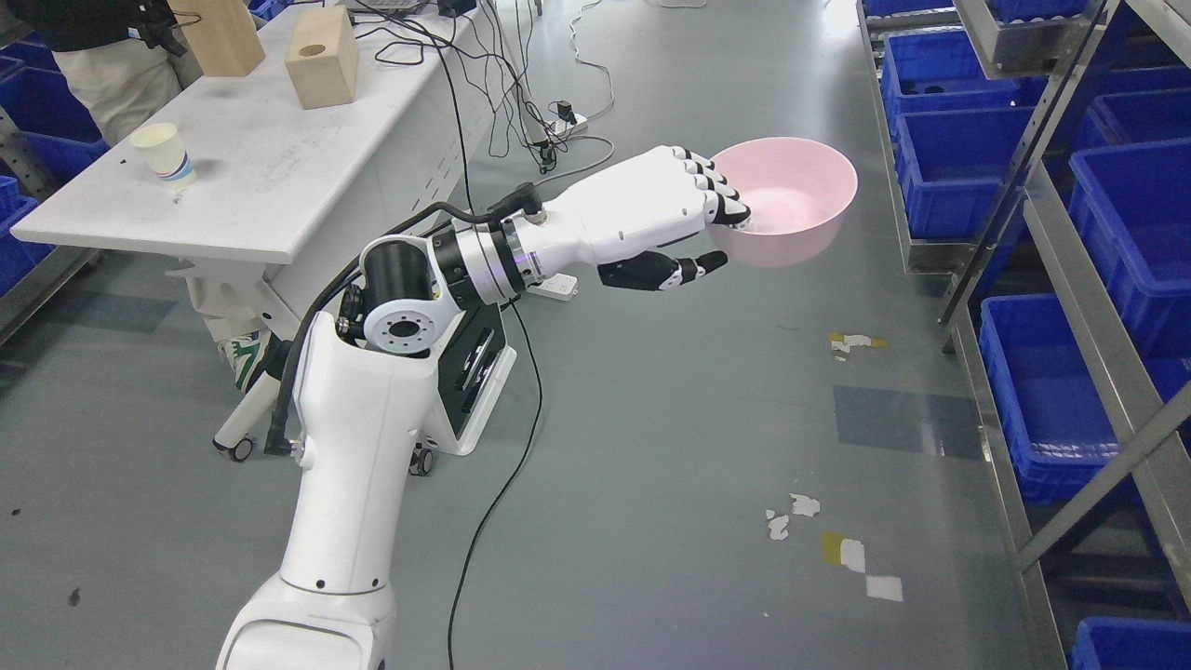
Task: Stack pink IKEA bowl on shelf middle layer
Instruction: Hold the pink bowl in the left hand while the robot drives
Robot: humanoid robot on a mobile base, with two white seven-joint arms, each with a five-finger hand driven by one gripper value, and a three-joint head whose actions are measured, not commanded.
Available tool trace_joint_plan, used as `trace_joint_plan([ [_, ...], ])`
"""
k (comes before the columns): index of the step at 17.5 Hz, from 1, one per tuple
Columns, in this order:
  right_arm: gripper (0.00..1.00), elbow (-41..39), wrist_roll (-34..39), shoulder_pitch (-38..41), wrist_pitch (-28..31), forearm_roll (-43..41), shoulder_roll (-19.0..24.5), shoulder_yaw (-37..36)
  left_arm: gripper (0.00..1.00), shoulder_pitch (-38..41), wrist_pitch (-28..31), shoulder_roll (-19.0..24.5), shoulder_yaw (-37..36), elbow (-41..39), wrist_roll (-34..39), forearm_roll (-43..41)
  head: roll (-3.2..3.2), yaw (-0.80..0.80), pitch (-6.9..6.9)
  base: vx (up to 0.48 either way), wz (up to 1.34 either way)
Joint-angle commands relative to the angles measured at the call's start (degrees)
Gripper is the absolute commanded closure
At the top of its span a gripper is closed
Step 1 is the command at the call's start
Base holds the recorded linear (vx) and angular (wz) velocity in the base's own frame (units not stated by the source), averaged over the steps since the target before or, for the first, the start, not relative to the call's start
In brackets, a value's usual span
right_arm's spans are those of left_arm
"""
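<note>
Left arm enters from lower left and extends across the frame toward the shelving on the right. Left hand point(675, 219) has hold of the pink bowl point(791, 212): four fingers point(715, 186) hooked over the near rim into the bowl, thumb underneath against the outer wall, so the rim is pinched between them. Bowl is held in the air above the grey floor, roughly level, opening upward, interior appears empty. It sits just left of the metal shelf point(1056, 251) and has no contact with it. Shelf carries blue bins point(958, 167) on several levels. No brand mark or lettering legible on the bowl from this angle. White table point(251, 177) at upper left holds a paper cup point(163, 154) with a coloured band, print too small to read, and two wooden blocks point(321, 56), one with a round hole. A person's legs point(121, 79) stand behind the table. Black cables point(521, 93) trail over the floor; scraps of tape point(856, 558) stuck to the floor. Right arm does not show.
</note>
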Motion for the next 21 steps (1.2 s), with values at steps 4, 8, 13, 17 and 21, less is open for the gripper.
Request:
trace_joint_plan([
  [4, 0.00, -1.00, 0.00, 1.32, 0.00, 0.00, -1.00, 0.00, 0.98, 0.01, 0.01, 1.00, 0.23, -0.01, -0.06, 0.01, 0.00, 0.00, 0.00, 0.159, 0.10],
  [8, 0.00, -1.00, 0.00, 1.32, 0.00, 0.00, -1.00, 0.00, 0.98, 0.01, 0.01, 1.00, 0.15, -0.01, -0.15, 0.01, 0.00, 0.00, 0.00, 0.183, -0.05],
  [13, 0.00, -1.00, 0.00, 1.32, 0.00, 0.00, -1.00, 0.00, 0.98, 0.01, 0.01, 1.00, -0.99, -0.01, -0.33, 0.10, 0.00, 0.00, 0.00, 0.210, -0.11],
  [17, 0.00, -1.00, 0.00, 1.32, 0.00, 0.00, -1.00, 0.00, 0.98, -0.78, 0.01, 1.00, -1.96, -0.10, -0.33, 0.71, 0.00, 0.00, 0.00, 0.233, -0.07],
  [21, 0.00, -1.00, 0.00, 1.32, 0.00, 0.00, -1.00, 0.00, 0.98, -4.30, 0.01, 1.00, -4.24, 0.17, -0.07, 1.94, 0.00, 0.00, 0.00, 0.238, -0.08],
])
